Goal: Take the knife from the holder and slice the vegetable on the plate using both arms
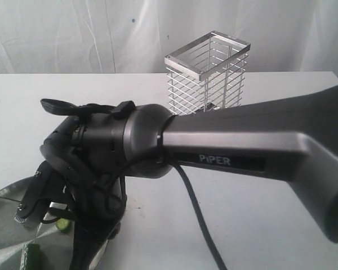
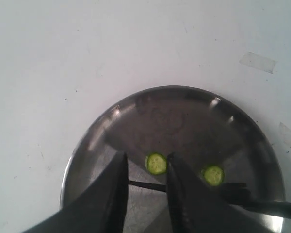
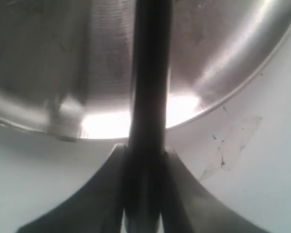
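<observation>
The steel plate [image 2: 94, 141] lies on the white table, at the lower left in the exterior view [image 1: 5, 225]. Two cucumber slices [image 2: 156, 163] [image 2: 213, 175] rest on it. One slice [image 1: 62, 225] and a dark green cucumber piece [image 1: 31, 256] show in the exterior view. My right gripper [image 3: 145, 155] is shut on the knife's black handle [image 3: 149, 73], held over the plate's rim [image 3: 223, 92]. The slim blade [image 2: 145, 185] crosses behind my left gripper [image 2: 147, 156], which hangs open above the plate with nothing between its fingers. The wire holder [image 1: 208, 70] stands at the back with no knife visible in it.
My right arm's grey tube [image 1: 253, 146] and black cable [image 1: 200, 225] cross the exterior view and hide much of the table. Bits of clear tape [image 2: 258, 61] [image 3: 233, 141] stick to the tabletop beside the plate. A white curtain hangs behind the holder.
</observation>
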Available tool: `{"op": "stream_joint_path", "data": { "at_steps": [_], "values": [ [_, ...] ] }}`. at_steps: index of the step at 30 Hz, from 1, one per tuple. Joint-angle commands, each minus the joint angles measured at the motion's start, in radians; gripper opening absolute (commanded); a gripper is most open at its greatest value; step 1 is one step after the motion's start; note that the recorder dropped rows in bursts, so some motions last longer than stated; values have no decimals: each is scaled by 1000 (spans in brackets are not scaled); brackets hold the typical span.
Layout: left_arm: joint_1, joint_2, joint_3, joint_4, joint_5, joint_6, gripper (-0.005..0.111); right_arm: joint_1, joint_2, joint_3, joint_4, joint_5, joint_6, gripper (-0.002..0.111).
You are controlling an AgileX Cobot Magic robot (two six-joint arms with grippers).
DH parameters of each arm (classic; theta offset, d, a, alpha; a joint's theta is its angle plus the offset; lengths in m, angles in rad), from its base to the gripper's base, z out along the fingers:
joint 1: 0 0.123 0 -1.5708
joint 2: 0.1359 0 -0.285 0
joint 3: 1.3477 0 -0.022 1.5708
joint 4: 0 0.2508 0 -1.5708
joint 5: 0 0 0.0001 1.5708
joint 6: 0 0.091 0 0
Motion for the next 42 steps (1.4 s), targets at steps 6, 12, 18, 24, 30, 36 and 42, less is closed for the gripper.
{"op": "stream_joint_path", "data": {
  "at_steps": [6, 12, 18, 24, 30, 36, 42],
  "values": [
    [-5, -8, -6, -21, 4, 0, 34, -11, 53, -43, 54, -15, -41, 7],
    [-5, -10, -6, -42, 4, 0, 34, -12, 53, -53, 64, -19, -39, 37],
    [-5, -54, -25, -51, 3, 2, 34, -12, 51, -53, 64, 0, -28, 48],
    [-5, -167, -35, -51, 3, -1, 34, -30, -48, -36, 70, 7, 72, 48],
    [-5, -343, -35, -51, 20, -12, 24, -40, -246, 70, 86, -73, 91, 43],
    [-5, -556, -27, -49, 123, -12, 0, -40, -495, 313, 131, -324, 130, 0],
    [-5, -806, 30, -26, 168, 0, 0, -40, -745, 607, 171, -615, 193, 0]
  ]
}}
